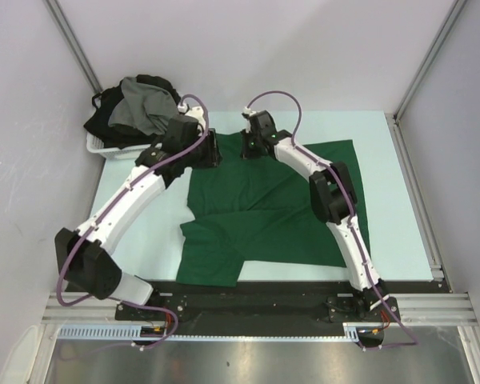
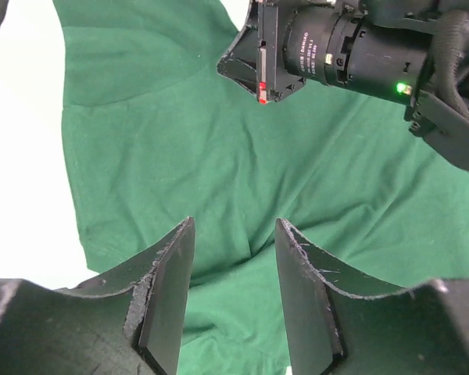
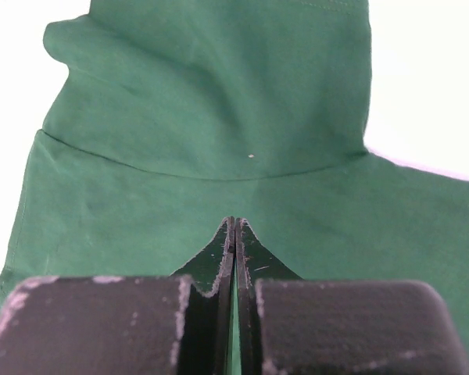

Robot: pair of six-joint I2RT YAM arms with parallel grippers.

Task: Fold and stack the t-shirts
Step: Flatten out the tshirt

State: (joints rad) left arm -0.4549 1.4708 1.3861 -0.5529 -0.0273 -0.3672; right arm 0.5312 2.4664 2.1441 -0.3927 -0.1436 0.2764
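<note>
A dark green t-shirt [image 1: 280, 216] lies spread on the pale table, one sleeve reaching toward the near left. Both grippers are at its far edge. My right gripper [image 1: 250, 148] is shut, and in the right wrist view [image 3: 234, 223] the green cloth [image 3: 203, 117] lies flat beyond its fingers. My left gripper [image 1: 210, 150] hovers just to its left. In the left wrist view [image 2: 234, 226] its jaws stand apart over wrinkled green fabric [image 2: 180, 141] with nothing gripped. The right gripper [image 2: 254, 78] shows there at the top.
A white basket [image 1: 100, 146] stands at the far left corner, holding a grey t-shirt [image 1: 140, 108] and black t-shirts [image 1: 104, 120] piled loosely. Walls close in the left, back and right. A metal rail runs along the table's right edge [image 1: 420, 200].
</note>
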